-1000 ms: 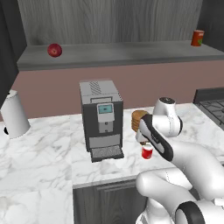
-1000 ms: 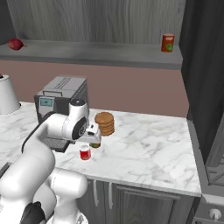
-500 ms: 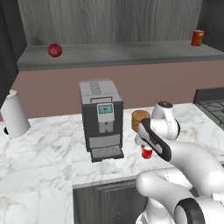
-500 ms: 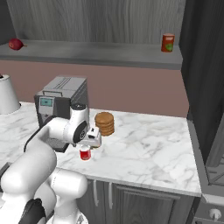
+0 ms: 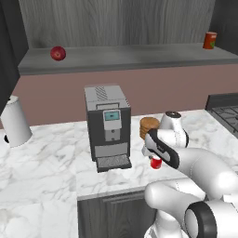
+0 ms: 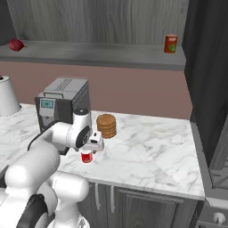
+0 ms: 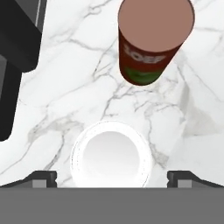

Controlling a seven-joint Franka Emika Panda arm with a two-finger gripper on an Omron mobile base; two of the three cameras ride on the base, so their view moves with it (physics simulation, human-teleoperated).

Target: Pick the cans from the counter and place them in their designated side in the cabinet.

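A bright red can with a white rim (image 5: pixel 156 162) (image 6: pixel 87 156) stands on the marble counter (image 5: pixel 46 162) near its front edge. My gripper (image 5: pixel 152 154) (image 6: pixel 93 144) (image 7: pixel 112 177) hangs open right above it; the can's white top (image 7: pixel 112 159) lies between the two fingertips, untouched. Just beyond it stands a taller red-brown cylinder with a green label (image 7: pixel 151 43). A red can with a green label (image 5: pixel 209 40) (image 6: pixel 170 43) stands at the right end of the cabinet's grey shelf (image 5: pixel 130 56) (image 6: pixel 89 51).
A stack of tan discs (image 5: pixel 148 126) (image 6: pixel 106 126) sits close behind the can. The coffee machine (image 5: pixel 107 125) (image 6: pixel 60 102) stands to its left. A red ball (image 5: pixel 57 53) (image 6: pixel 16 44) lies on the shelf's left end. A white jug (image 5: pixel 16 122) is far left, a stove (image 5: pixel 228 109) far right.
The hand has sunk a little toward the bright red can. The jaws stay open, and the can has not moved.
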